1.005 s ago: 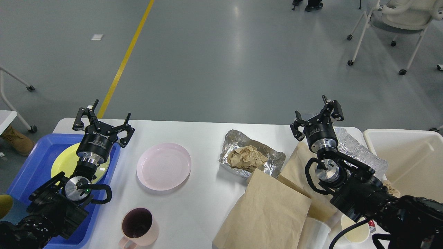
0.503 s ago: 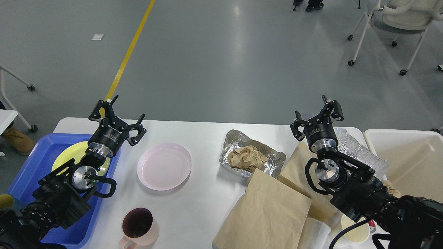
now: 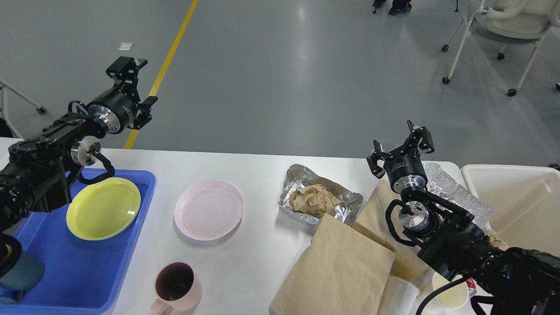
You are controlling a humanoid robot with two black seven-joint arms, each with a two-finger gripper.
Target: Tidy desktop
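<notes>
The white desktop [image 3: 256, 245] holds a pink plate [image 3: 208, 210], a pink mug [image 3: 177, 286], a foil sheet [image 3: 345, 205] with crumpled brown paper [image 3: 313, 199] on it, and flat brown paper bags [image 3: 341, 267]. A yellow plate [image 3: 103, 208] lies in the blue tray [image 3: 87, 271] at the left. My left gripper [image 3: 139, 85] is open and empty, raised high above the desktop's left end. My right gripper [image 3: 400, 144] is open and empty, above the far right of the desktop, over the paper bags and a clear plastic wrap [image 3: 455, 192].
An off-white bin [image 3: 516, 205] stands at the right edge. A paper cup [image 3: 450, 295] and a white cup [image 3: 400, 297] sit under my right arm. A teal object [image 3: 17, 271] lies in the tray's near left corner. A chair [image 3: 503, 26] stands on the floor at the far right.
My left arm has lifted from above the yellow plate and swung up, with the gripper turned sideways. The yellow plate now shows whole. My right arm has not moved.
</notes>
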